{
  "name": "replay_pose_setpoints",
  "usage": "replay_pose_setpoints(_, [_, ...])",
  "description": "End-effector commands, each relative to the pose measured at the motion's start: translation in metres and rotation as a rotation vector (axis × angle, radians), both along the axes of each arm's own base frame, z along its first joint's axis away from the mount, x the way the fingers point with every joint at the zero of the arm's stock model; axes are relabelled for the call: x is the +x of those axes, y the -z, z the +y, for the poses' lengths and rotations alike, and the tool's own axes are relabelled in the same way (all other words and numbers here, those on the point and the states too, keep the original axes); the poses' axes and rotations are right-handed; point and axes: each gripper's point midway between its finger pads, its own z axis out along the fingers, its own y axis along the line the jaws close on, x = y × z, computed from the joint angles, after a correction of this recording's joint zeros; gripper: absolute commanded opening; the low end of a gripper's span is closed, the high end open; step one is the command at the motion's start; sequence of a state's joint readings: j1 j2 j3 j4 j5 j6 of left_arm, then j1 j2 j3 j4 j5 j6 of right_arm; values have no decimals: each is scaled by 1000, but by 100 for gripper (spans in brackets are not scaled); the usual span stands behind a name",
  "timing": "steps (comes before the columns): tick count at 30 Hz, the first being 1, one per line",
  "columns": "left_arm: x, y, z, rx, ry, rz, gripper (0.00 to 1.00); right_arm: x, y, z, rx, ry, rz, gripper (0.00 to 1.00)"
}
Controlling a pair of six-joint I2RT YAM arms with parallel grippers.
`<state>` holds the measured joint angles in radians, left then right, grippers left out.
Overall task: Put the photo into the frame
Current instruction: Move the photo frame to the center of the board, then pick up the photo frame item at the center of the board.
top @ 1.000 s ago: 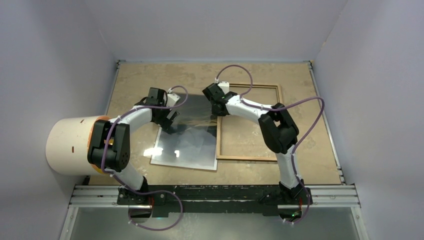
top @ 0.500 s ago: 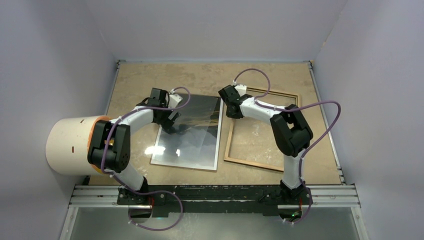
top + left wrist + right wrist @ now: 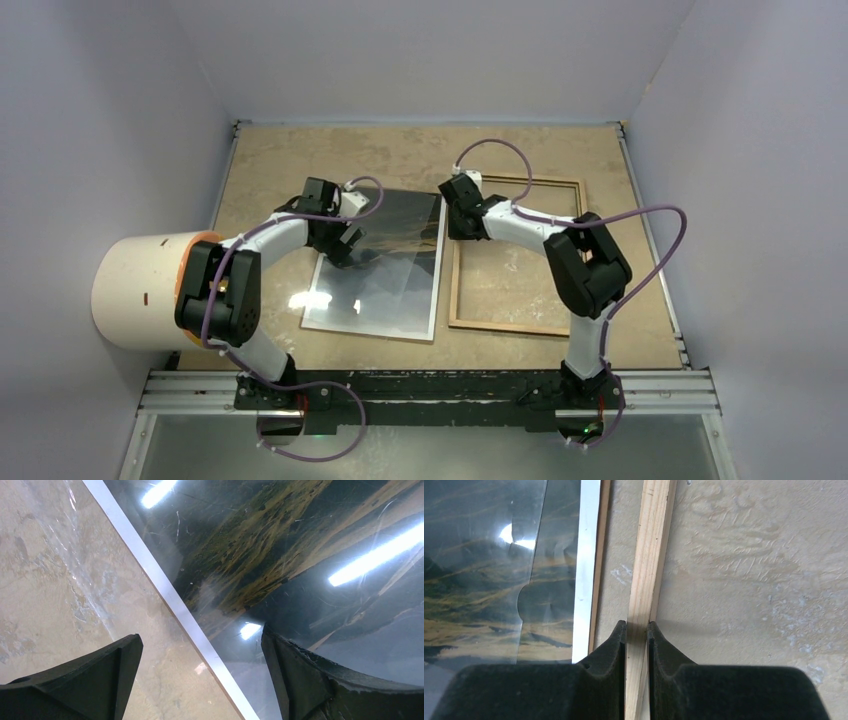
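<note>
The photo (image 3: 385, 262), a glossy dark mountain print with a white border, lies flat on the table left of centre. It also shows in the left wrist view (image 3: 280, 555) and in the right wrist view (image 3: 499, 560). The frame (image 3: 455, 290) lies wood side up to its right, its left rail close beside the photo's right edge. My right gripper (image 3: 457, 228) is shut on that left rail (image 3: 649, 565) near its far end. My left gripper (image 3: 345, 245) is open, its fingers (image 3: 300, 675) straddling the photo's left edge, one over the print and one over the table.
A large white cylinder with an orange rim (image 3: 140, 288) stands at the table's left edge beside the left arm. Metal rails (image 3: 440, 385) run along the near edge. Grey walls close in the table on three sides.
My right gripper has dragged the frame rightward off the photo, then swung it back straight beside the print. The left gripper has stayed at the photo's left edge.
</note>
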<state>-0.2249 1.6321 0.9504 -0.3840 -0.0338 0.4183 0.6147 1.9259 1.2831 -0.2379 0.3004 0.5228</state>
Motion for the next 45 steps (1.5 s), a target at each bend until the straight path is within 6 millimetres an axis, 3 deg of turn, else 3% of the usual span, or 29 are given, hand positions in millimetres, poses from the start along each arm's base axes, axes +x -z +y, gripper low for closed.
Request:
replay_pose_setpoints(1, [-3, -6, -9, -35, 3, 15, 100, -32, 8, 8, 27, -84, 87, 2])
replay_pose_setpoints(7, [-1, -19, -19, -80, 28, 11, 100, -41, 7, 13, 8, -151, 125, 7])
replay_pose_setpoints(8, [0, -27, -25, -109, 43, 8, 100, -41, 6, 10, -22, -159, 142, 23])
replay_pose_setpoints(13, [23, -78, -31, -136, 72, -106, 100, -33, -28, 13, 4, -107, 108, 56])
replay_pose_setpoints(17, [60, -113, -8, -88, -5, -190, 100, -15, -65, 25, 59, -84, 24, 67])
replay_pose_setpoints(20, [88, -120, 26, 1, -106, -239, 100, -11, -82, 45, 138, -100, 14, 70])
replay_pose_setpoints(25, [108, -106, 81, 170, -245, -268, 100, -22, -81, 79, 258, -109, 70, 74])
replay_pose_setpoints(31, [105, -79, 133, 297, -361, -224, 100, -31, -56, 83, 278, -49, 143, 80])
replay_pose_setpoints(37, [97, -54, 155, 409, -386, -201, 100, -39, -36, 77, 268, -8, 182, 85])
replay_pose_setpoints(45, [82, -20, 154, 408, -382, -129, 100, -61, -4, 58, 222, 56, 262, 90])
